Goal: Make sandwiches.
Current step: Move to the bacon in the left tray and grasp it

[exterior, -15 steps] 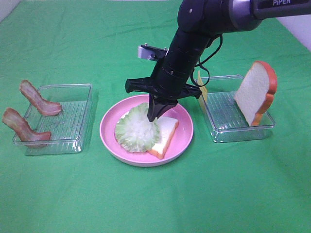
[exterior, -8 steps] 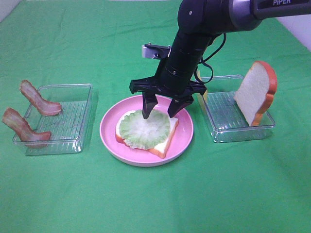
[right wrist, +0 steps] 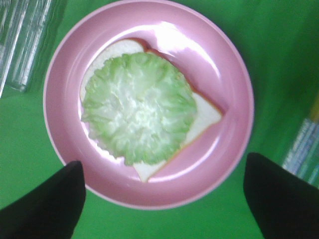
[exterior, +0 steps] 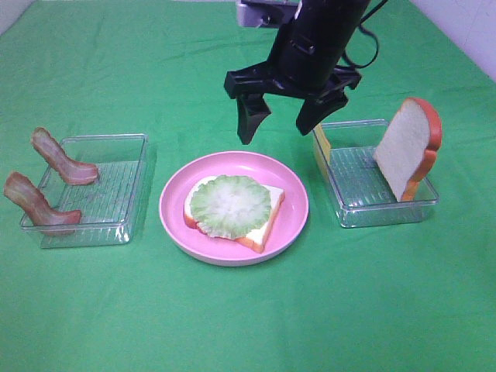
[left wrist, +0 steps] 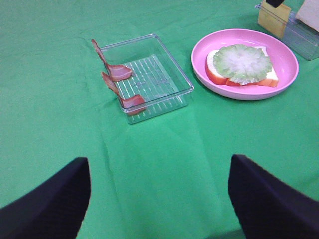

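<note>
Right gripper spread wide, empty, above the half-built sandwich; cheese upright nearby, on this arm's side.

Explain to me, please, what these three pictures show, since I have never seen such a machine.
A two-armed robot is making a toy sandwich. One picture comes from a high camera, the other two from cameras on the wrists; the dark shapes at their edges belong to the arms. On green cloth, a pink plate holds a bread slice topped with lettuce. The left tray carries two bacon strips over its rim; the right tray holds a leaning bread slice and cheese. The right gripper hangs open above the plate; the left gripper is open too. Neither holds anything.
</note>
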